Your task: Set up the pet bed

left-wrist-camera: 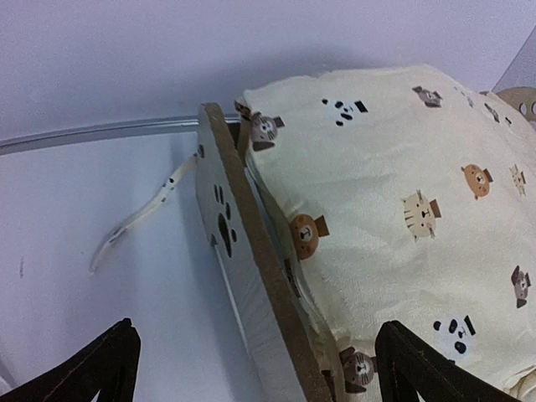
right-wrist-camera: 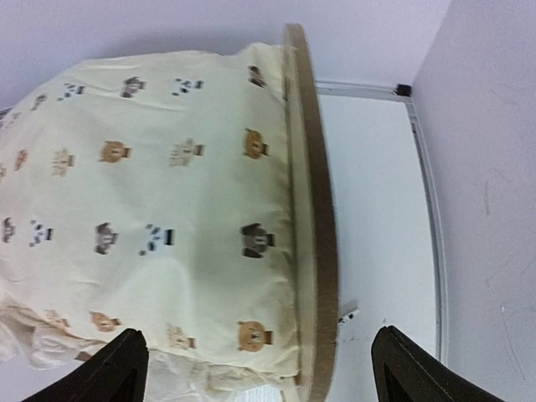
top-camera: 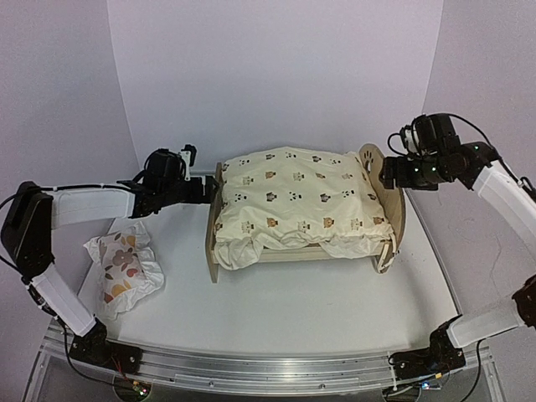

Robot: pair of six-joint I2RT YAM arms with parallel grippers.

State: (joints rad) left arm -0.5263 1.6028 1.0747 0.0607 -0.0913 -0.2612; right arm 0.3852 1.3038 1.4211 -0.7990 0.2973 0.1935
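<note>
Two arms are fixed at the near edge of the white table, the left arm and the right arm. Close to the left arm lies a small white pillow with orange and brown prints, a bit crumpled.

Past it, in the middle of the table, stands the pet bed. It is made of light wood. Its low footboard is on the left and its tall round headboard is on the right. Both have paw shapes cut in them. A puffy cream cushion with little animal faces lies on the bed and fills it from end to end. Its ruffle hangs over the front side.

The left gripper is at the footboard. Its fingers are spread wide, one out over the table and one over the cushion, and it holds nothing. The right gripper is at the headboard. Its fingers are spread wide too, with the board's edge between them, and it holds nothing.

One thin tie lies loose on the table just outside the footboard. Behind it all is a plain pale wall.
</note>
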